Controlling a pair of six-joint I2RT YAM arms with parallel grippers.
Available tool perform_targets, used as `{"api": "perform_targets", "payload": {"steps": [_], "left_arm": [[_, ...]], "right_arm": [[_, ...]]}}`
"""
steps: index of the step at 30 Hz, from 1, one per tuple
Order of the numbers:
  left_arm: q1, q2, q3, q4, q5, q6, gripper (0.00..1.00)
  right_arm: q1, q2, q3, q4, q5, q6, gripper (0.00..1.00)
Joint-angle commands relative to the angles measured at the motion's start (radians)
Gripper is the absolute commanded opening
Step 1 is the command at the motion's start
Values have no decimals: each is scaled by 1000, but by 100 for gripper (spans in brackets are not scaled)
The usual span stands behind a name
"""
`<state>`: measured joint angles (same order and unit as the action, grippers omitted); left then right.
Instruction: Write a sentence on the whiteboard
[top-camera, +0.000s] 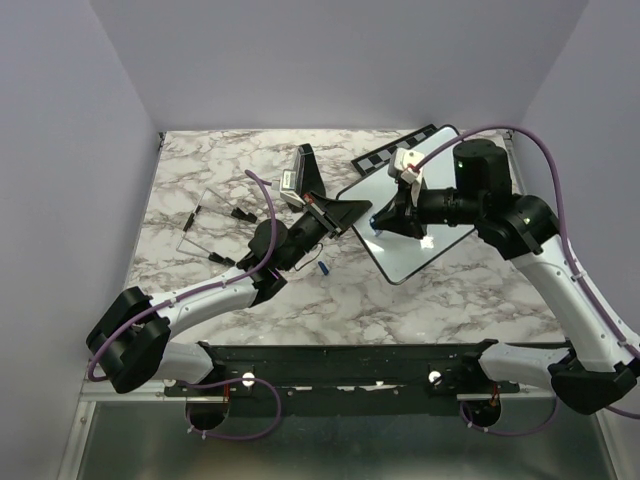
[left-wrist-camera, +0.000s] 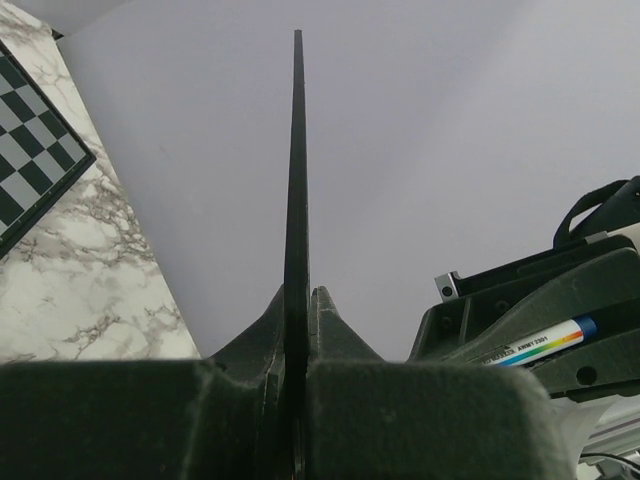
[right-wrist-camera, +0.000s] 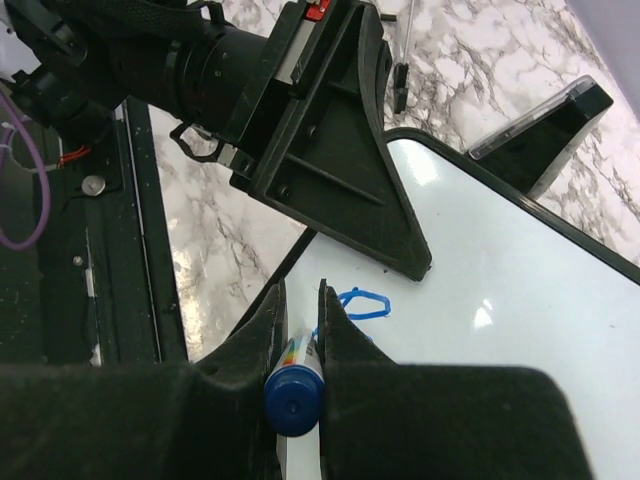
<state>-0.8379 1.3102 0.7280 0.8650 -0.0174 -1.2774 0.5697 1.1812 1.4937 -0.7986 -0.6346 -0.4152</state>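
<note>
The whiteboard (top-camera: 425, 247) is held up tilted above the marble table, right of centre. My left gripper (top-camera: 350, 212) is shut on its left rim; in the left wrist view its jaws (left-wrist-camera: 305, 295) clamp the thin black rim (left-wrist-camera: 296, 150) edge-on. My right gripper (top-camera: 383, 218) is shut on a blue-ended marker (right-wrist-camera: 293, 392), tip down on the board (right-wrist-camera: 520, 290) near the left gripper (right-wrist-camera: 405, 250). Of the sentence only a small blue loop (right-wrist-camera: 362, 303) shows by the marker tip; no words can be read.
A checkered chessboard (top-camera: 392, 156) lies behind the whiteboard, partly under it. A black-and-grey block (top-camera: 298, 176) stands behind the left gripper. A clear sheet with black clips (top-camera: 215, 225) lies at left. A small blue cap (top-camera: 323, 269) lies on the table.
</note>
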Motion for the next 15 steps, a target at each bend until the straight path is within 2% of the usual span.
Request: {"api": "perform_targets", "payload": {"steps": [1, 10, 15], "left_arm": [[-6, -26, 27, 204, -12, -71, 0], [0, -25, 11, 210, -13, -74, 0], [3, -43, -2, 204, -10, -66, 0]], "right_arm": [[6, 32, 31, -4, -8, 19, 1], [4, 38, 238, -19, 36, 32, 1], [4, 21, 217, -34, 16, 24, 1]]}}
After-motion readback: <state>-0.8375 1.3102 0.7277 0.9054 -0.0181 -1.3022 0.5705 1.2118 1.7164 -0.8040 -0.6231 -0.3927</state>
